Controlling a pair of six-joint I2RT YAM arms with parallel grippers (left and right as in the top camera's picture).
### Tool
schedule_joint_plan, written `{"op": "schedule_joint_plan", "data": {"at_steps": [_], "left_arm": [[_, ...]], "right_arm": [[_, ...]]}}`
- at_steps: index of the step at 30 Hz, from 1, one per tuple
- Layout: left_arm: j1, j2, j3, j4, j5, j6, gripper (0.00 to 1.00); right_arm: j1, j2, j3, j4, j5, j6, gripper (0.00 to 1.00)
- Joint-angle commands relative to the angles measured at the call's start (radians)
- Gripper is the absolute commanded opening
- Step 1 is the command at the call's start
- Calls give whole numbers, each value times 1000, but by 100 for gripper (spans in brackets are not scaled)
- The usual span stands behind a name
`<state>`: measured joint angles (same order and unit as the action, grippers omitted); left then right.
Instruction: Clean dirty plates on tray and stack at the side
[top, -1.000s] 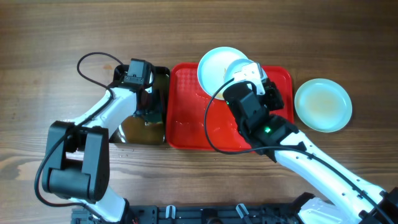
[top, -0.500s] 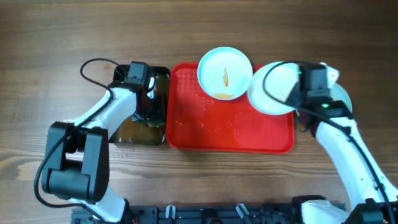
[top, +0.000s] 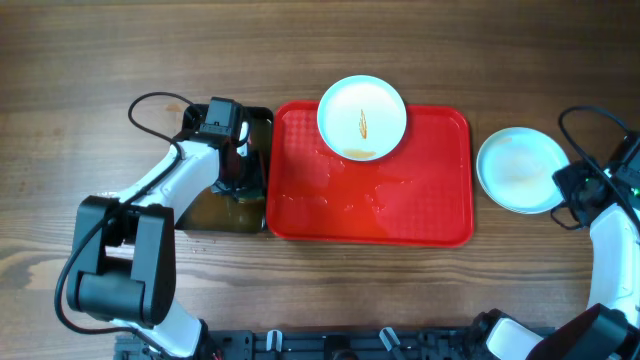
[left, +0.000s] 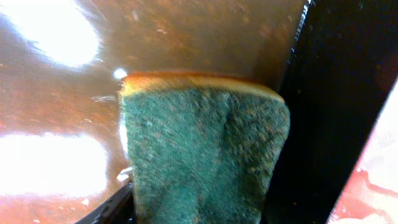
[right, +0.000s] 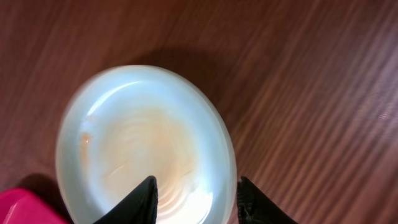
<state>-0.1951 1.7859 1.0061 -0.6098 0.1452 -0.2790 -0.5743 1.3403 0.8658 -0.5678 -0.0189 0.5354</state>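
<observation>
The overhead camera looks straight down on the whole table (top: 80, 60), with the arm bases at its near edge. The left wrist camera sits very close to a green sponge (left: 199, 155) inside the black tub (top: 262, 118), left of centre. The right wrist camera looks down from nearby on a plate (right: 143, 149) by the right edge, with the red tray (right: 18, 208) at its corner. The overhead view shares that plate (top: 518, 170).

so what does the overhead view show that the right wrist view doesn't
Only overhead: the large red plastic tray in full, a round pale plate with an orange streak in its middle, and the black rectangular tub. Only right wrist: the faint orange film swirled inside the round pale plate beside the tray, with the right gripper open over its rim. Both: that plate on the wooden table.
</observation>
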Motion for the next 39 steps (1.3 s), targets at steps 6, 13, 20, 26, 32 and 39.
{"op": "schedule_joint_plan", "data": {"at_steps": [6,13,20,26,32,39], "left_arm": [[1,30,-25,0,-31,2,51],[1,30,-25,0,-31,2,51],[1,30,-25,0,-31,2,51],[1,30,-25,0,-31,2,51],[1,30,-25,1,-31,2,52],[1,30,-25,19,-31,2,50]], "right_arm": [[358,-18,-4,224,-393,-312,49],[715,218,-4,477,-162,-300,58],[735,470,-4,537,-160,-138,43],[761,476,-4,519,-174,-108,20],[761,475,-4,267,-174,-106,4],[800,475,-4,181,-314,-115,4]]}}
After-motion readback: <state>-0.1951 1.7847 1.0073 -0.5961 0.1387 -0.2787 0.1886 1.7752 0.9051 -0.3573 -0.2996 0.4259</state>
